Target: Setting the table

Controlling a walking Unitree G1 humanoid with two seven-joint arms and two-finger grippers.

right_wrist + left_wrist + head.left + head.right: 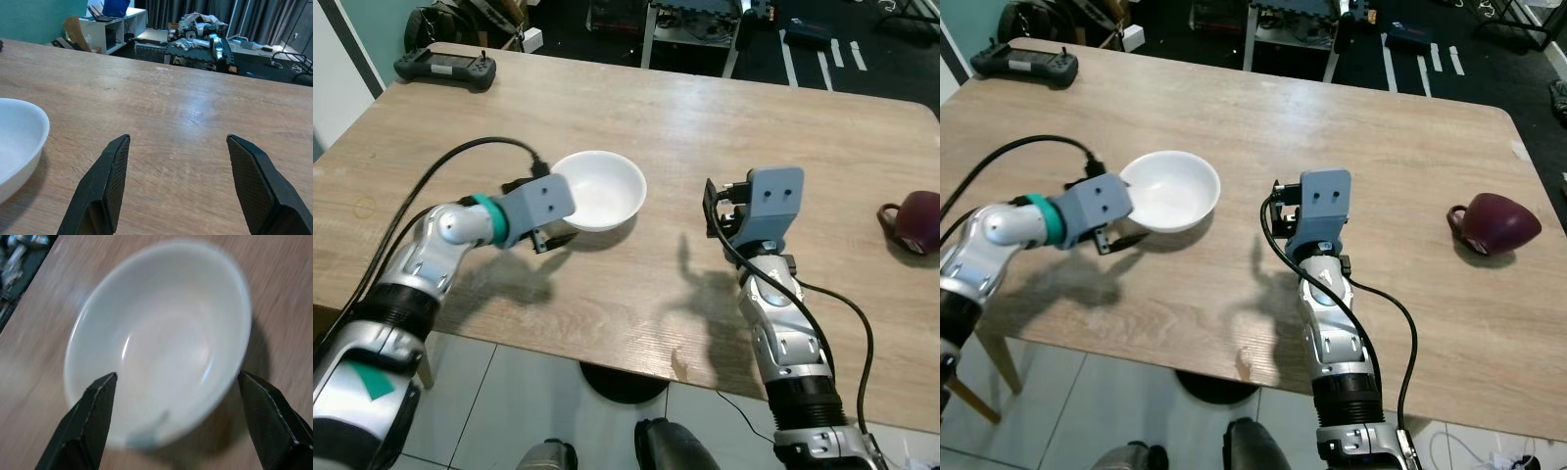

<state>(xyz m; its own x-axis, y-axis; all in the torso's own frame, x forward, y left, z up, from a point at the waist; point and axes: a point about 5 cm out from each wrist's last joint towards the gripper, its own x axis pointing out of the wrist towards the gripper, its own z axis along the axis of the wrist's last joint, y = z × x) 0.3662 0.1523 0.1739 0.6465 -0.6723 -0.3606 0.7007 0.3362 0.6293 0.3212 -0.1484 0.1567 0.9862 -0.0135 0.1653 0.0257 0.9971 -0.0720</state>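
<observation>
A white bowl (600, 190) stands empty on the wooden table (724, 117), left of centre. My left gripper (177, 376) is open at the bowl's near-left rim, one black finger (93, 411) on each side of it; whether they touch the bowl I cannot tell. My right gripper (178, 138) is open a little above the table, right of the bowl, and holds nothing. Its grey housing (773, 201) stands upright near the table's middle. A maroon mug (1494, 223) sits far to the right.
A black handheld controller (445, 67) lies at the table's far left corner. Past the far edge are shelves and dark clutter (200, 34). The table's near edge (607, 357) runs beneath both arms, with tiled floor below.
</observation>
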